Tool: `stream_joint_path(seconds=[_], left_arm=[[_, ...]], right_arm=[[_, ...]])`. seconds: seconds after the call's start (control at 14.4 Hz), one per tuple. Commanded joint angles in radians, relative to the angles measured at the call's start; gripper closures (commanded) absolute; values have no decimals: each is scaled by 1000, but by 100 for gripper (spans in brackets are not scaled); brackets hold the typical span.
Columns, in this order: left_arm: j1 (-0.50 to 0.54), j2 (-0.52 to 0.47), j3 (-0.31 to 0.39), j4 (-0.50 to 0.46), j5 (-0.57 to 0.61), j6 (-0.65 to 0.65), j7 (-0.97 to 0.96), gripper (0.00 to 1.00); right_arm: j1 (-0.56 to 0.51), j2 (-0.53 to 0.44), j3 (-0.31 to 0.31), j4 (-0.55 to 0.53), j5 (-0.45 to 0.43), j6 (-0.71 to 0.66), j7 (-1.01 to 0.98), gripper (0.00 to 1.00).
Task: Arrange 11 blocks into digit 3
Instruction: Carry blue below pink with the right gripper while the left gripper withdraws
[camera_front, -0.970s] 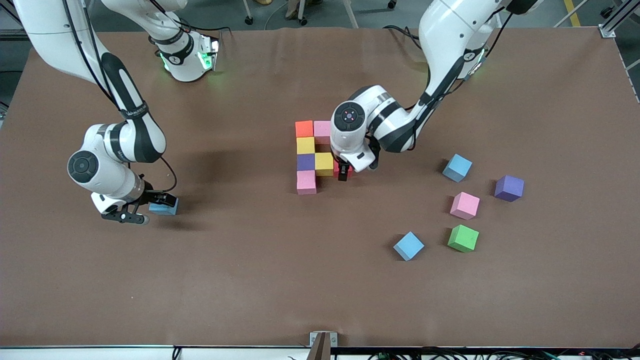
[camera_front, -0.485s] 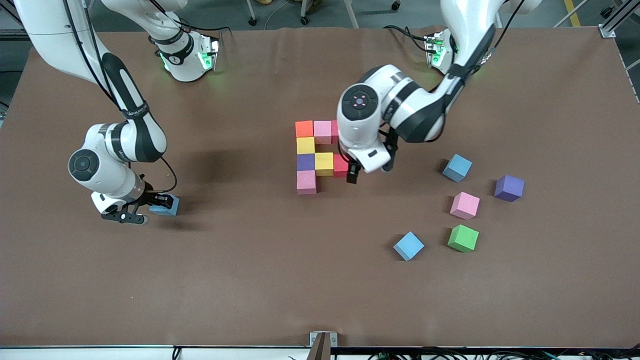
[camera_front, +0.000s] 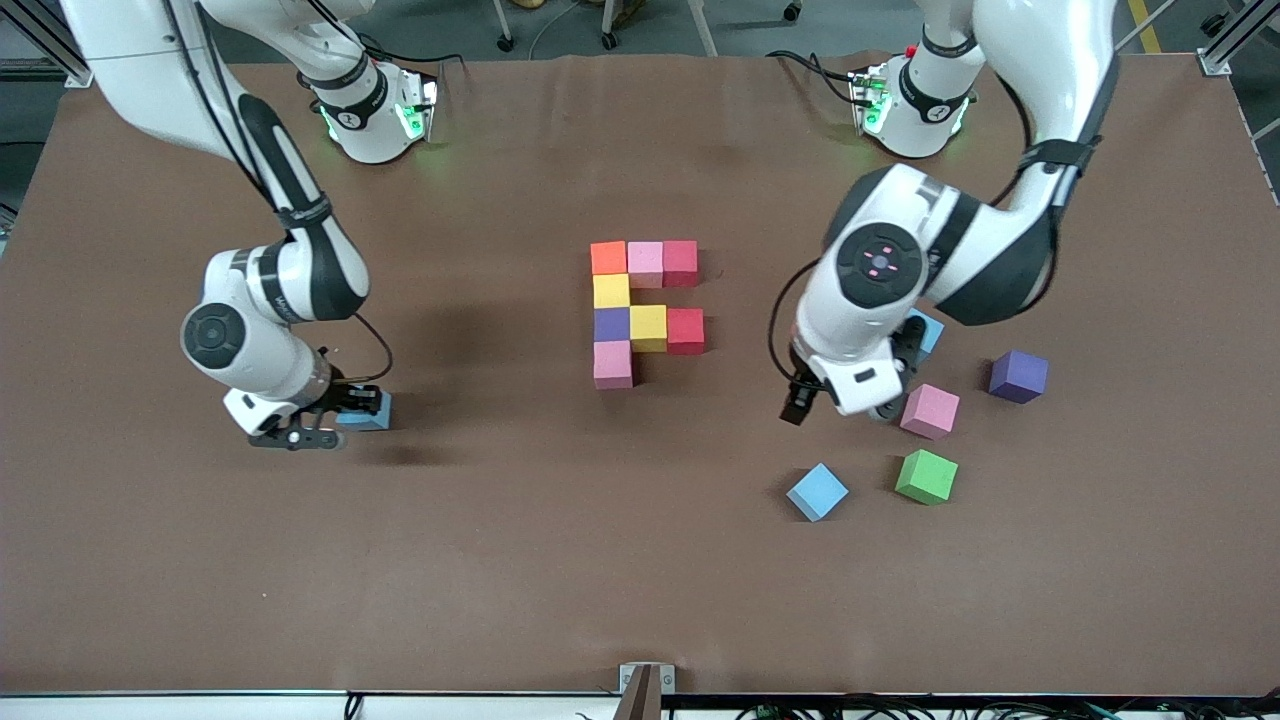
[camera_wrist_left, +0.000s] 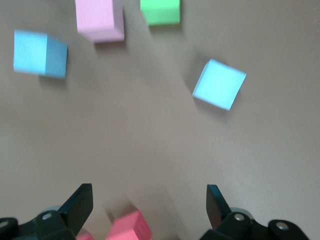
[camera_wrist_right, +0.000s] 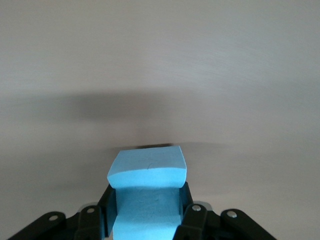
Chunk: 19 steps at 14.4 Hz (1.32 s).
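The partly built digit 3 (camera_front: 648, 328) lies mid-table, made of several blocks: an orange, pink and red row, a column of yellow, purple and pink, and a yellow and a red block (camera_front: 686, 330) beside the purple. My right gripper (camera_front: 330, 420) (camera_wrist_right: 147, 212) is shut on a light blue block (camera_front: 367, 412) (camera_wrist_right: 147, 172), low over the table toward the right arm's end. My left gripper (camera_front: 838, 405) (camera_wrist_left: 150, 205) hangs open and empty over bare table between the figure and the loose blocks.
Toward the left arm's end lie loose cubes: a light blue block (camera_front: 817, 491) (camera_wrist_left: 220, 84), a pink block (camera_front: 929, 411) (camera_wrist_left: 100, 19), a purple block (camera_front: 1018, 376), a green cube (camera_front: 926, 476) (camera_wrist_left: 160, 11), and a light blue block (camera_front: 930, 332) (camera_wrist_left: 40, 53) partly hidden by the left wrist.
The left gripper has left the red block beside the yellow one and swung toward the loose cubes. The right gripper has shut on the light blue block and carried it toward the figure.
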Motion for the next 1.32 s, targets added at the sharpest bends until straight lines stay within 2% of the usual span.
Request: stream_joint_path(seconds=[0.0, 0.21, 0.55, 0.83, 1.25], left_arm=[[53, -47, 1, 24, 19, -58, 218, 0], [107, -87, 2, 25, 21, -107, 419, 0], [199, -141, 4, 60, 19, -217, 817, 0], [248, -219, 7, 56, 15, -225, 1080, 0], [202, -317, 146, -70, -102, -224, 1379, 0]], right_arm=[[94, -14, -5, 70, 54, -52, 39, 100], [194, 32, -7, 190, 88, -75, 140, 100], [331, 239, -7, 550, 89, -284, 364, 100], [386, 330, -7, 672, 124, -281, 411, 100], [429, 505, -8, 936, 126, -336, 500, 100]])
